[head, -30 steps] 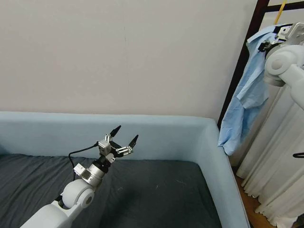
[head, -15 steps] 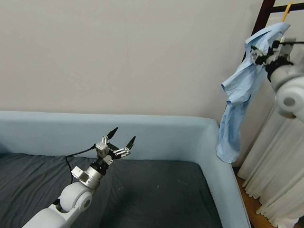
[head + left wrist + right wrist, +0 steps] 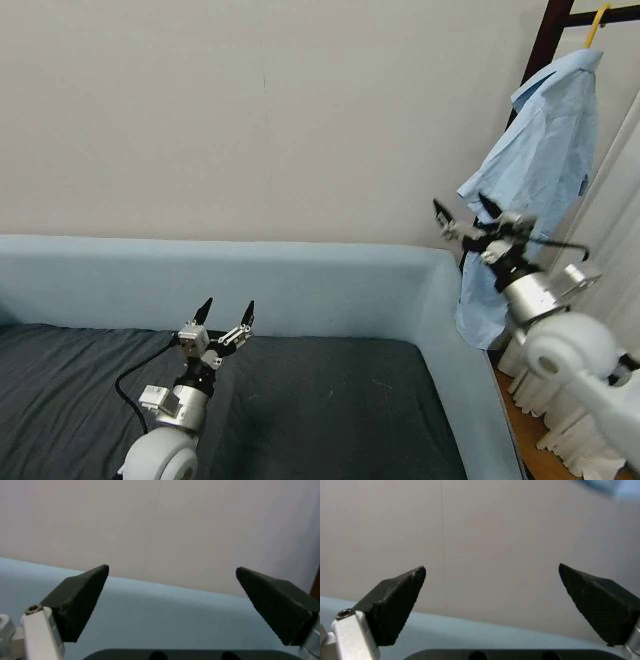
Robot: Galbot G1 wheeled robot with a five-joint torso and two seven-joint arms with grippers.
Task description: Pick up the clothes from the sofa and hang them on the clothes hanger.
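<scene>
Head view: the blue shirt (image 3: 550, 130) hangs in the upper right of the frame, its shoulder draped over the yellow hanger (image 3: 597, 25) on the dark wooden rack (image 3: 545, 30). Its tail falls past the end of the sofa (image 3: 330, 290). My right gripper (image 3: 460, 205) sits right of centre, in front of the shirt's lower sleeve, with jaws spread wide and nothing between them. My left gripper (image 3: 228, 306) waits at lower left above the dark seat cushion, also released and empty.

I judge the hanging done and the step in hand to be the retreat. To do it well I should back my right arm off down and toward myself with the jaws kept apart. I also want the fingertips clear of the sleeve hanging close by, so no fold snags and drags the shirt off its hook.

Half a second ago my right gripper was high in the upper right at the collar, with the cloth bunched around it. Now it is well below, and the shirt hangs flatter. My left arm has sunk lower in the frame.
</scene>
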